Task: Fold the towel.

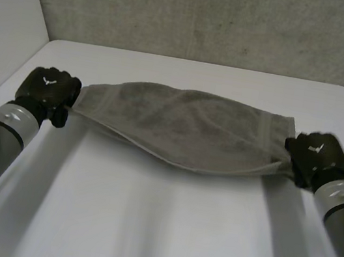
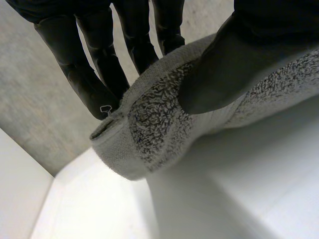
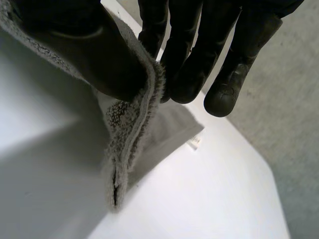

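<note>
Head view has towel (image 1: 185, 127) looking doubled, slung above the table's (image 1: 142, 229) middle, left hand (image 1: 50, 87) pinching its left end, right hand (image 1: 316, 156) pinching its right end; one fold seems done, more folding plus set-down left.

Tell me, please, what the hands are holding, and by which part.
Both pinch the towel: the left hand grips its left end, the right hand its right end.
</note>
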Controlling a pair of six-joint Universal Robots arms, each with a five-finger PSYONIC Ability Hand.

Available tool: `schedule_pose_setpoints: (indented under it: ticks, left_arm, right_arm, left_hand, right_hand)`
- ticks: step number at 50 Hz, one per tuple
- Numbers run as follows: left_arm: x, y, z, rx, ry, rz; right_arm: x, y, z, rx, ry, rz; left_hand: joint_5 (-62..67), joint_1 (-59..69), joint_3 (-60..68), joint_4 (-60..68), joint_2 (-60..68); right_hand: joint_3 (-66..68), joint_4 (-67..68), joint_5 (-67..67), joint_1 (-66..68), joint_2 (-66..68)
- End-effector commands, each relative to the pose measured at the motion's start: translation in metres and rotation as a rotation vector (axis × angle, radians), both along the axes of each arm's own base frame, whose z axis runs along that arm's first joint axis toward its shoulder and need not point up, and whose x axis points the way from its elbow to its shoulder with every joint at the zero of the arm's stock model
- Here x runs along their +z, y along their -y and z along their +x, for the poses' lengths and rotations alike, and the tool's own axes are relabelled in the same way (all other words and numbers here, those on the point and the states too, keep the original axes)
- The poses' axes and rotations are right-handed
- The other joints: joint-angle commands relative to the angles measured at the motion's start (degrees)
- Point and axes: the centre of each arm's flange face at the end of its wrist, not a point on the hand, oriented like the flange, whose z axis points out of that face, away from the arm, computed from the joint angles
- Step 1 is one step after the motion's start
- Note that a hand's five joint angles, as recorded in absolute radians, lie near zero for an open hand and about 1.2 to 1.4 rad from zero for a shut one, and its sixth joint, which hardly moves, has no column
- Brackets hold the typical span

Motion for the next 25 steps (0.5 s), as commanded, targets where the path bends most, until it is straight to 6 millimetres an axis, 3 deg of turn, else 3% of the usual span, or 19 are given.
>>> schedule_pose_setpoints:
  ticks: [1, 3, 4, 6, 11, 15, 17, 25]
  left_arm:
    - [0.036, -0.011, 0.002, -0.001, -0.018, -0.097]
    - [0.046, -0.014, 0.004, 0.000, -0.023, -0.120]
    - [0.056, -0.018, 0.006, 0.005, -0.027, -0.144]
    - [0.067, -0.022, 0.008, 0.009, -0.031, -0.172]
    - [0.080, -0.030, 0.012, 0.015, -0.029, -0.198]
    - [0.076, -0.032, 0.013, 0.015, -0.018, -0.164]
    - [0.071, -0.033, 0.012, 0.012, -0.012, -0.140]
    - [0.031, -0.027, 0.008, -0.009, 0.085, -0.005]
  right_arm:
    - [0.062, -0.007, -0.008, 0.066, -0.042, -0.100]
    - [0.090, -0.013, -0.014, 0.070, -0.050, -0.125]
    - [0.090, -0.013, -0.014, 0.070, -0.050, -0.125]
    - [0.122, -0.021, -0.021, 0.069, -0.046, -0.173]
    - [0.149, -0.029, -0.023, 0.105, -0.041, -0.188]
    - [0.149, -0.030, -0.025, 0.130, -0.067, -0.144]
    - [0.131, -0.018, -0.034, 0.128, -0.135, -0.069]
    - [0.089, 0.004, -0.038, 0.137, -0.254, 0.064]
  left_hand:
    - [-14.7, -2.6, -8.9, -7.3, -6.9]
    - [-14.7, -2.6, -8.9, -7.3, -6.9]
    - [-14.7, -2.6, -8.9, -7.3, -6.9]
    - [-14.7, -2.6, -8.9, -7.3, -6.9]
    - [-14.7, -2.6, -8.9, -7.3, -6.9]
    - [-14.7, -2.6, -8.9, -7.3, -6.9]
    - [-14.7, -2.6, -8.9, -7.3, -6.9]
    - [-14.7, -2.6, -8.9, -7.3, -6.9]
  right_hand:
    - [3.5, 3.2, 3.5, 4.9, 4.9]
    - [3.5, 3.2, 3.5, 4.9, 4.9]
    - [3.5, 3.2, 3.5, 4.9, 4.9]
    - [3.5, 3.2, 3.5, 4.9, 4.9]
    - [3.5, 3.2, 3.5, 4.9, 4.9]
    - [3.5, 3.2, 3.5, 4.9, 4.9]
    - [3.5, 3.2, 3.5, 4.9, 4.9]
    - [3.5, 3.2, 3.5, 4.9, 4.9]
